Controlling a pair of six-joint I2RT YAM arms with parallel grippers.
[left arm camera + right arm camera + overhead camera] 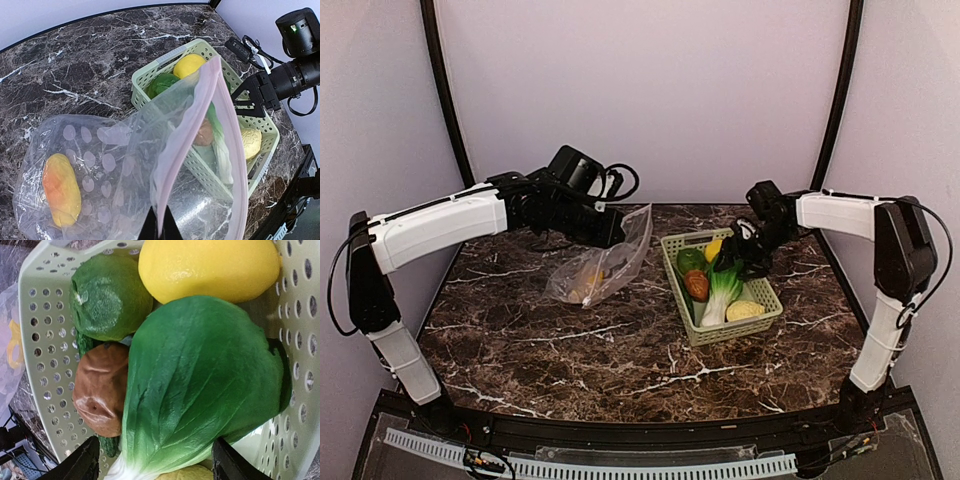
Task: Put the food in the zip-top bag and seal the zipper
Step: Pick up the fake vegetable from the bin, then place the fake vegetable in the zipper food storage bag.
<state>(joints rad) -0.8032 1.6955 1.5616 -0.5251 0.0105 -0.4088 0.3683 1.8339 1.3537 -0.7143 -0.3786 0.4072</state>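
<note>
The clear zip-top bag [600, 262] hangs from my left gripper [616, 232], which is shut on the pink zipper [190, 130] at the mouth's edge [161, 227]. The mouth gapes open toward the basket. An orange-yellow piece [61, 190] lies inside the bag. My right gripper [152, 465] is open, its fingers [75, 465] straddling the green bok choy [200, 390] in the light green basket [760, 290], not closed on it. The lemon [210, 267], green pepper [107, 297], red-brown piece [100, 390] and pale yellow piece [744, 311] also lie in the basket.
The basket stands right of centre on the dark marble table [570, 350]. The bag's bottom rests on the table left of the basket. The right arm [290, 75] reaches over the basket's far side. Pale walls close in the back and sides.
</note>
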